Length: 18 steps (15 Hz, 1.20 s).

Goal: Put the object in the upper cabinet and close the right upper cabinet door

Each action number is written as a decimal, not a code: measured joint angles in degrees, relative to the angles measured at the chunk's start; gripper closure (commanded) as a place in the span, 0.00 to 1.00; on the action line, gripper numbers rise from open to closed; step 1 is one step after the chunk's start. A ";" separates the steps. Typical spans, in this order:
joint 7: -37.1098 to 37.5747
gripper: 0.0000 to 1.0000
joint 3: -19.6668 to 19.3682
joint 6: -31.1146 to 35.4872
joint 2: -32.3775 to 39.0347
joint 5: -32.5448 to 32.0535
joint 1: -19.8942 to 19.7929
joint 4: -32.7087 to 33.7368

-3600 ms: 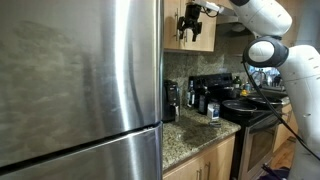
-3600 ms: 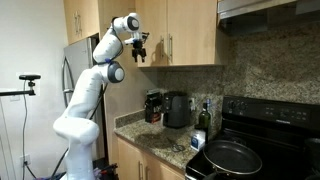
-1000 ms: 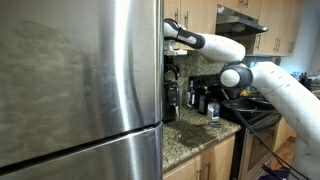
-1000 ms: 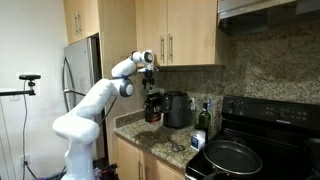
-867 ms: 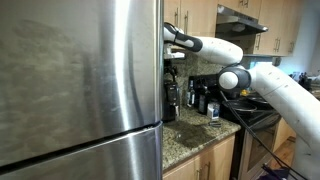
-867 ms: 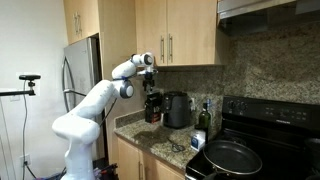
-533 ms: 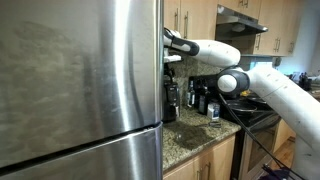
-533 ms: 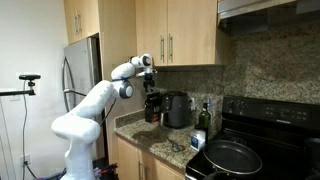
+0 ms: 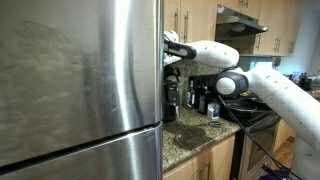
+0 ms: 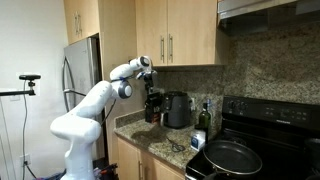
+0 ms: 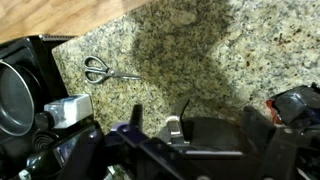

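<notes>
The upper cabinet [image 10: 168, 32] hangs above the counter in both exterior views, and both of its doors look shut. Its right upper cabinet door [image 10: 195, 30] carries a slim metal handle. My gripper [image 10: 150, 74] hangs below the cabinet's bottom edge, just above a black coffee maker [image 10: 153, 105]. Beside the fridge edge the gripper [image 9: 171, 46] points down. In the wrist view the gripper [image 11: 195, 125] is open, its dark fingers [image 11: 138, 116] apart over a black rounded appliance top [image 11: 195, 145]. Nothing is held. I cannot tell which thing is the object.
Scissors [image 11: 97, 70] lie on the granite counter [image 11: 210, 50]. A black appliance [image 10: 178, 108], a bottle [image 10: 204, 118] and a stove with a pan [image 10: 230, 157] stand along the counter. A steel fridge [image 9: 80, 90] fills the foreground in an exterior view.
The arm has come down from cabinet-door height to below the cabinet. Over the last second the gripper sank a little further toward the coffee maker, still open.
</notes>
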 measured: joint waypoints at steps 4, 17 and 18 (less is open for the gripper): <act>0.62 0.00 0.76 -0.34 0.00 1.74 -0.18 0.14; 1.92 0.00 1.37 -20.76 0.15 5.66 0.24 -0.11; 2.74 0.00 1.51 -22.71 0.21 6.53 0.17 -0.22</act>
